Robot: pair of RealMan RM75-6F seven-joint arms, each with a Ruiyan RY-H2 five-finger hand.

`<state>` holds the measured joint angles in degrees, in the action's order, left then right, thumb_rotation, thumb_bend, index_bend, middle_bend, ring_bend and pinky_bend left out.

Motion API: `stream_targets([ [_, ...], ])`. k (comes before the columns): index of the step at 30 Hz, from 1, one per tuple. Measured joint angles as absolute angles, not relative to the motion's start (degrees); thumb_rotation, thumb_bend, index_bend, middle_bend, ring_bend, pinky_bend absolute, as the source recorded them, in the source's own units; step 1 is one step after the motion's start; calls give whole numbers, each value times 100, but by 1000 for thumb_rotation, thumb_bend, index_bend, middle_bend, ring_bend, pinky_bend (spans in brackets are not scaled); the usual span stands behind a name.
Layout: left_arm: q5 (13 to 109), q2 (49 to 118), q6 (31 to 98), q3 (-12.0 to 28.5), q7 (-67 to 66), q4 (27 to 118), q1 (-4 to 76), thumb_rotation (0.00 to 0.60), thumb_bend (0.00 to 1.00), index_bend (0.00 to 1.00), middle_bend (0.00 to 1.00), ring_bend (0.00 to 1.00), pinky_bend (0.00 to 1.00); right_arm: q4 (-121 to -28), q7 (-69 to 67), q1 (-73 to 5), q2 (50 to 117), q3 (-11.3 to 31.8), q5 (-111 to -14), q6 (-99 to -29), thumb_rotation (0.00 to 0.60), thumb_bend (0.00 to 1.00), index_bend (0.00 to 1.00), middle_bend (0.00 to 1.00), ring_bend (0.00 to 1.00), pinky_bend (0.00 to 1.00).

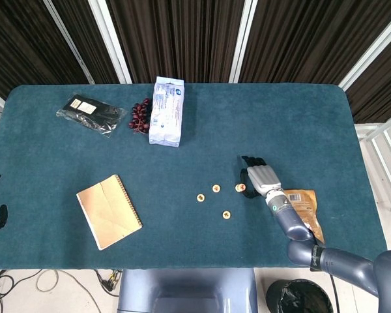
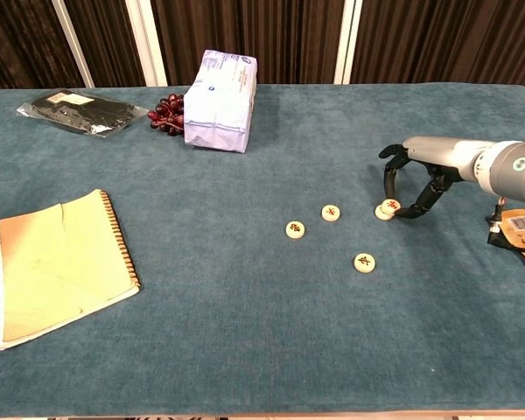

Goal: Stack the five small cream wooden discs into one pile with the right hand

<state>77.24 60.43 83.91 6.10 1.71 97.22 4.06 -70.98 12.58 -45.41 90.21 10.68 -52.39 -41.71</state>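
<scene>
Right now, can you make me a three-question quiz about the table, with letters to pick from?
1. Where are the grapes?
A. on the notebook
B. beside the white pack
C. under the right hand

2. How many discs lie alone, apart from the pair at the hand?
A. one
B. three
C. five

3. What is the right hand doing?
A. fingers curved around the stacked discs
B. lying flat on the notebook
C. holding the grapes

Answers: 1 B, they touch the left side of the white pack. 2 B, three single discs lie left of the stacked discs. 3 A, its dark fingers arch over that pair.
</scene>
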Motion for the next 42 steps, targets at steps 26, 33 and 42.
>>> stream_targets([
  [26, 7730, 6049, 8387, 611, 169, 9714, 412, 600, 487, 165, 0, 0, 0, -7078, 1280, -4614, 9061, 1062, -5126, -4152, 600, 411, 476, 0, 0, 0],
  [33, 7727, 6048, 8386, 613, 179, 9710, 411, 600, 488, 165, 0, 0, 0, -7107, 1288, -4626, 9039, 1052, -5125, -4146, 600, 411, 474, 0, 0, 0],
  [42, 7730, 6049, 8387, 611, 184, 9708, 410, 600, 487, 165, 0, 0, 0, -7148, 1305, -4625, 9011, 1024, -5108, -4144, 600, 411, 474, 0, 0, 0],
])
